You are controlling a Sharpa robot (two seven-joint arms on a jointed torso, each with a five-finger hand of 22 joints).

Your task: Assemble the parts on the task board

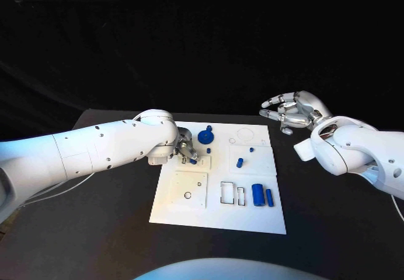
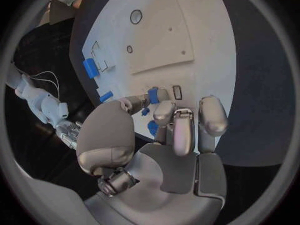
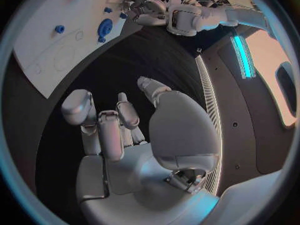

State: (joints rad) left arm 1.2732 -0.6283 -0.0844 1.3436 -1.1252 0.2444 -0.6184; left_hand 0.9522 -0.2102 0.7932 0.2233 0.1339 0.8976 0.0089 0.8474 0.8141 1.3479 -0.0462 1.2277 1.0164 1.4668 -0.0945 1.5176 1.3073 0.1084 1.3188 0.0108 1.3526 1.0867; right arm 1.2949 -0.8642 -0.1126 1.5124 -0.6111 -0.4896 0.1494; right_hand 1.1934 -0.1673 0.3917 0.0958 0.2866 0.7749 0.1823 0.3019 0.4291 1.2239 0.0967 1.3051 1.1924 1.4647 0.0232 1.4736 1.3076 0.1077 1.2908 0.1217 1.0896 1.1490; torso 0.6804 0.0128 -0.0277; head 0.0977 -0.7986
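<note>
Leftmost, we see our left robot hand point(image 1: 186, 151) down on the white task board point(image 1: 194, 214), its smooth silver fingertips point(image 2: 164, 111) pinching a small blue part point(image 2: 153, 95) near the board's left edge. Further right lie a round blue gear-like part point(image 1: 205, 137), a short blue peg point(image 1: 240, 163) and two blue cylinders point(image 1: 263, 195). Our right robot hand point(image 1: 292, 109) hangs off the board's far right corner over the black surface point(image 1: 337, 221), its fingers curled but apart, holding nothing.
</note>
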